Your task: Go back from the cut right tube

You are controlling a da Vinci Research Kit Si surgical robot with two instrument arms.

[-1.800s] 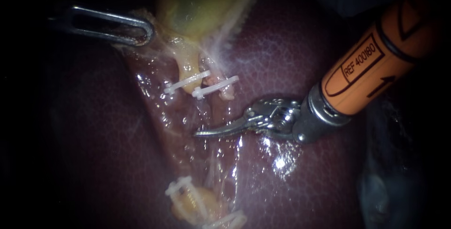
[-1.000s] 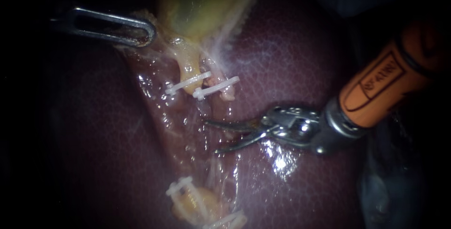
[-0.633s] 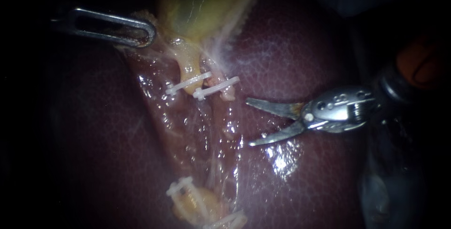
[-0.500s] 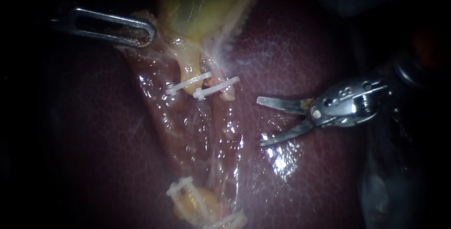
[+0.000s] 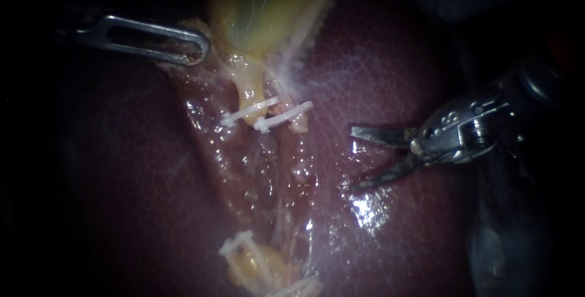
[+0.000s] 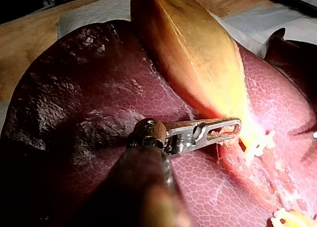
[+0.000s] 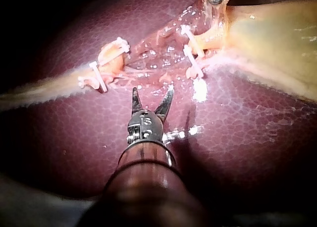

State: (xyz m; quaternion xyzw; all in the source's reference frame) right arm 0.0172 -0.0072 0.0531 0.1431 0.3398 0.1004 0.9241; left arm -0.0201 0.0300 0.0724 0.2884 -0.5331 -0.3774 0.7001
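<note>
My right instrument (image 5: 356, 158) comes in from the right with its two thin blades open over bare liver (image 5: 396, 230), clear of the tubes. The right wrist view shows the same open blades (image 7: 152, 90) short of the clipped stumps. Two white clips (image 5: 248, 111) (image 5: 283, 117) sit on the stumps under the gallbladder (image 5: 268, 10). The right tube's stump (image 5: 298, 127) ends just below its clip. Two more clips (image 5: 234, 245) (image 5: 298, 286) hold the two lower stumps (image 5: 253, 263). My left instrument (image 5: 195, 50) is shut on tissue at the gallbladder's neck, as the left wrist view (image 6: 233, 130) also shows.
Wet, glistening tissue (image 5: 268, 175) fills the gap between the upper and lower clips. The liver (image 6: 89, 88) lies on a white cloth (image 6: 89, 14) over a wooden bench. The gallbladder (image 6: 193, 53) stretches away from my left instrument.
My right instrument's blades went from shut to open and drew back to the right, away from the clipped tubes. My left instrument kept its hold.
</note>
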